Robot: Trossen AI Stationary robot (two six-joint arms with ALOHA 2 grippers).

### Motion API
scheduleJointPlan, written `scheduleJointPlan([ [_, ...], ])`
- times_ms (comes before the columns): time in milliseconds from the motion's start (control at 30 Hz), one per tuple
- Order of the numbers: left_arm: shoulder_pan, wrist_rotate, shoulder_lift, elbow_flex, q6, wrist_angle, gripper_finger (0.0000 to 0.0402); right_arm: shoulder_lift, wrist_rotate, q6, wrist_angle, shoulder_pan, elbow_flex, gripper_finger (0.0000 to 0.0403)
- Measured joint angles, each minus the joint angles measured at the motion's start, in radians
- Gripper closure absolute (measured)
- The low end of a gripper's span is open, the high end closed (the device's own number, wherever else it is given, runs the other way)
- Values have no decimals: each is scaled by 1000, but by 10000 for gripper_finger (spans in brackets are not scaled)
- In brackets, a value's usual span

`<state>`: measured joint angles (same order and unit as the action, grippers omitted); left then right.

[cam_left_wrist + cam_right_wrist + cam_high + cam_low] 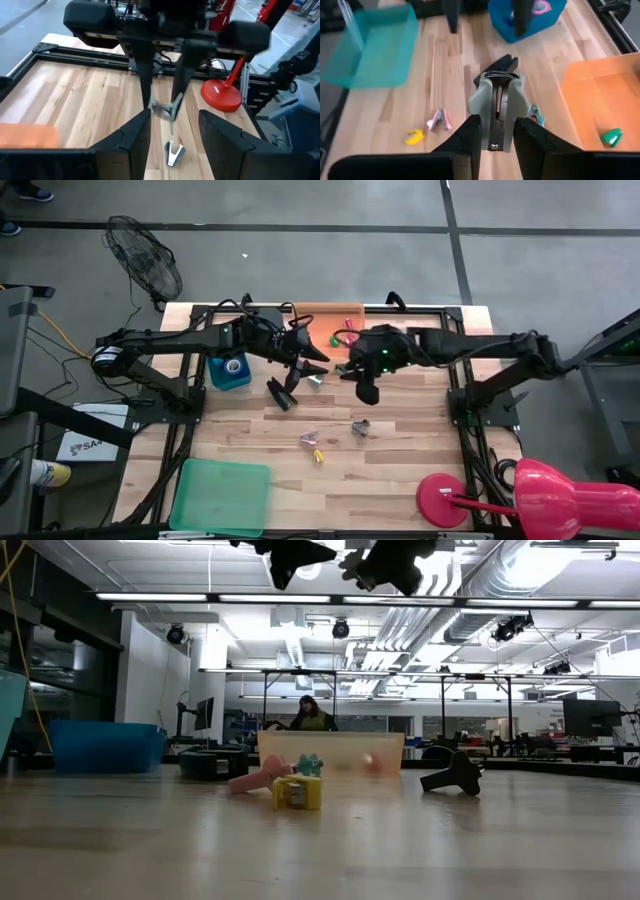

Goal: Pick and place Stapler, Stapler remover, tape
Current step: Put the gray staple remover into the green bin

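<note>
My right gripper (365, 388) hangs over the table's middle, shut on a grey-green staple remover (497, 102). The black stapler (280, 392) lies on the wood below my left gripper (305, 365), which is open and holds nothing; its fingers (132, 142) frame the right gripper opposite. Tape rolls (540, 7) sit in the blue bin (230, 370). More staple removers lie on the table: a teal one (536, 114), a pink one (437, 120), a yellow one (415, 136) and a dark one (360, 427). My right gripper pinches the staple remover's grey-green body (496, 137) between its two fingers, one finger on each broad side. The fingers slant downward from the table's right. The remover's free end (162, 107) sticks out past the fingertips, lifted clear of the table.
An orange tray (310, 315) at the far edge holds a green piece (611, 136). A green tray (220, 495) lies near the front left. A red lamp base (443, 500) stands at the front right. Bare wood shows between the arms and the near edge.
</note>
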<state>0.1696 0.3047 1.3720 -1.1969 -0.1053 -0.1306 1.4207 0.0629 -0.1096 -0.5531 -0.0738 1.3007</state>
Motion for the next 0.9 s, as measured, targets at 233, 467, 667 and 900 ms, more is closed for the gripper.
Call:
scheduleJointPlan([
  [233,0,-28,0,0,47,-23,238,120,0,93,-133,1,162,323],
  [467,-25,-112,0,0,120,-90,238,167,0,137,-179,2,228,323],
  [667,-34,-126,0,0,136,-90,238,166,-16,137,-185,0,230,324],
  [900,-34,-130,0,0,136,-90,217,170,-28,137,-179,-1,230,324],
])
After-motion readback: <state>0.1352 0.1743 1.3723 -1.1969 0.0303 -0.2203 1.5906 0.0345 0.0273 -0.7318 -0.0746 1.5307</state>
